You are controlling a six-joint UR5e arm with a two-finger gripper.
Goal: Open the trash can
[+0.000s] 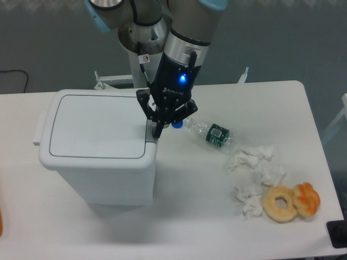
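The trash can (97, 146) is a large white rectangular bin on the left half of the table. Its flat lid (95, 127) lies down, closed. My gripper (158, 131) hangs tilted at the bin's right edge, its fingertips at the latch area by the lid's right rim. The fingers look drawn together with nothing between them. The grey latch itself is hidden under the gripper.
A clear plastic bottle (209, 131) with a green label and blue cap lies just right of the gripper. Crumpled white tissues (252, 173) lie further right. A bagel (280, 203) and a pastry (307, 199) sit near the front right. The table's (217, 238) edges are close on all sides.
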